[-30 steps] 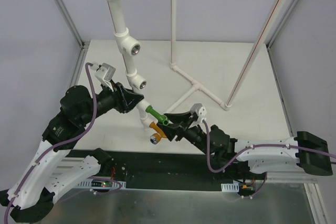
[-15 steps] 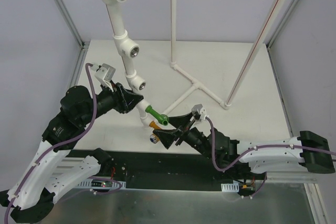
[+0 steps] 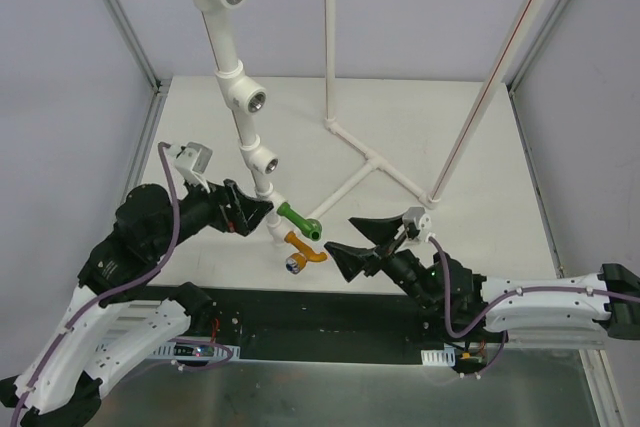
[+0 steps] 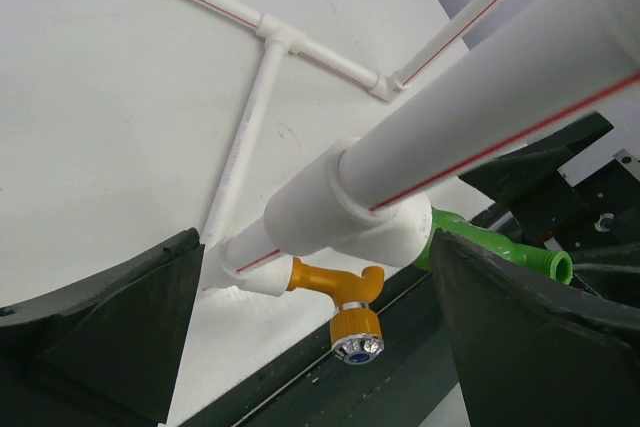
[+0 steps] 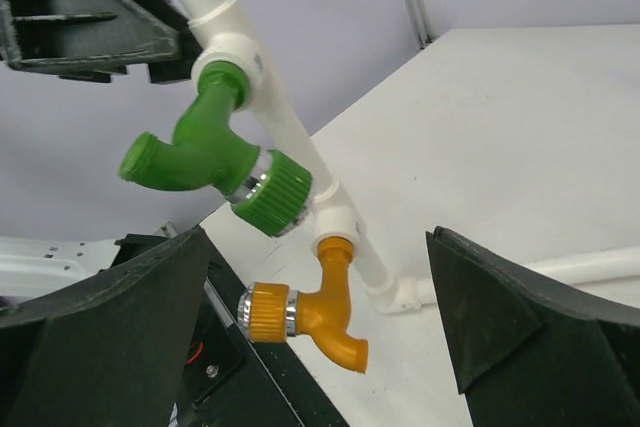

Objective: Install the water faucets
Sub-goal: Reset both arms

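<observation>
Nearest the arm bases, the right tool is seen spread wide and holding nothing, just beside the orange faucet but apart from it. The left tool is likewise open and empty, with its jaws standing on either side of the white pipe. Both faucets are found on the lowest fittings of that pipe, the green faucet just above the orange one. How deeply they are threaded cannot be told. Should either be only lightly seated, it could be loosened or dropped by a brush from a withdrawing jaw. The slanted pipe could also be knocked if the left tool is pulled sideways. Farther up, 3 tee fittings are left empty above the bench.
</observation>
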Available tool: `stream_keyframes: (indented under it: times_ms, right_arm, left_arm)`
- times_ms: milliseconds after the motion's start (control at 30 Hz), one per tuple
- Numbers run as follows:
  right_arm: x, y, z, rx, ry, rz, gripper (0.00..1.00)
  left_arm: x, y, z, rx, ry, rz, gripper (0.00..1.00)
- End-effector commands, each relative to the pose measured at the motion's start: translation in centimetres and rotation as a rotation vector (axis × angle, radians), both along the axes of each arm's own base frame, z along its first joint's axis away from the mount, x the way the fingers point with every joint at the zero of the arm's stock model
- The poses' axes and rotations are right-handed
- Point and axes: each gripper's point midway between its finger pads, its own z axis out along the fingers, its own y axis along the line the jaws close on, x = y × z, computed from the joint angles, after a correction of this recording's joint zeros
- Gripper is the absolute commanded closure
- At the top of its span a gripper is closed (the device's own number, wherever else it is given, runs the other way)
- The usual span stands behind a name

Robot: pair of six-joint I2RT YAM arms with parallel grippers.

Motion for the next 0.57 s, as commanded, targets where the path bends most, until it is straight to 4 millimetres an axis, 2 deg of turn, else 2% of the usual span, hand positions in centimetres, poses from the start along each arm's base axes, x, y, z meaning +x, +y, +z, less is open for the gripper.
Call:
stream_keyframes:
  times_ms: [0, 133, 300, 400, 533]
  right_arm:
    - [1.1, -2.1, -0.7, 0.008, 0.071, -0.089, 0.01]
    - [2.0, -3.8, -2.0, -0.030, 0.116, -0.164, 0.01]
    - [3.5, -6.7, -2.9, 0.007, 0.227, -0.306, 0.01]
    - [4.4, -8.9, -3.9, 0.005, 0.287, -0.416, 0.01]
    - [4.9, -10.7, -5.3, 0.010, 0.336, -0.494, 0.01]
  left_arm:
    - [-0.6, 2.4, 1.7, -0.024, -0.130, 0.078, 0.01]
    - [-1.8, 3.9, 2.4, -0.066, -0.189, 0.111, 0.01]
    - [-2.6, 5.9, 2.6, -0.109, -0.247, 0.179, 0.01]
    - [-2.9, 6.0, 1.8, -0.102, -0.226, 0.175, 0.01]
    - [-2.5, 5.6, 0.3, -0.063, -0.137, 0.181, 0.01]
